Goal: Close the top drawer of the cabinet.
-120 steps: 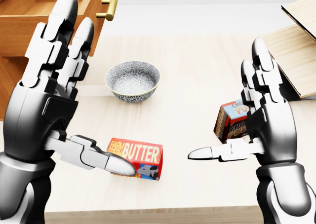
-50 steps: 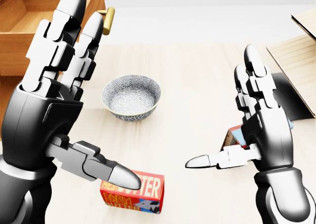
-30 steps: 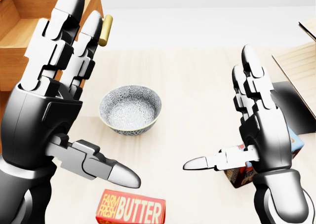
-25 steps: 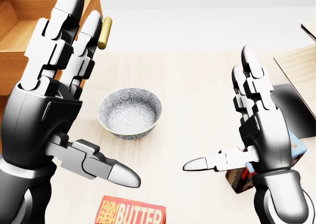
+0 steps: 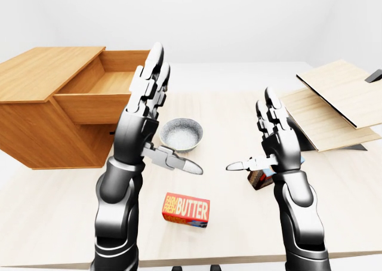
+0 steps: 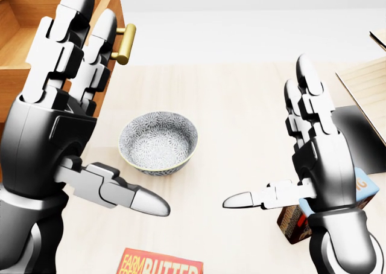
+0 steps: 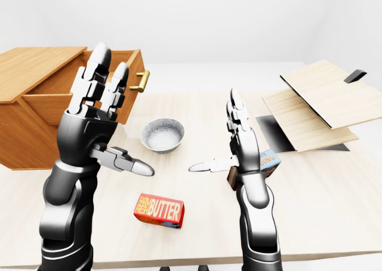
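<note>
The wooden cabinet [image 5: 42, 113] stands at the left of the table. Its top drawer [image 5: 95, 107] is pulled far out, showing an empty inside. A brass handle [image 7: 142, 80] sticks out of the drawer's front panel. My left hand [image 5: 176, 110] is raised and open, its fingers pointing up just before that panel and the thumb stretched to the right. Whether the fingers touch the panel I cannot tell. My right hand [image 5: 249, 129] is also raised and open at mid right, holding nothing.
A patterned grey bowl [image 5: 181, 134] sits between the hands. A red butter box [image 5: 186, 209] lies lower on the table [image 5: 54, 211]. A brown and blue carton [image 7: 262, 162] stands behind my right hand. Tilted wooden boards [image 5: 337, 98] fill the right.
The whole head view has shifted: bowl, butter box and carton slid down the picture while the drawer and handle came nearer. Both hands stayed open, the left now higher against the drawer.
</note>
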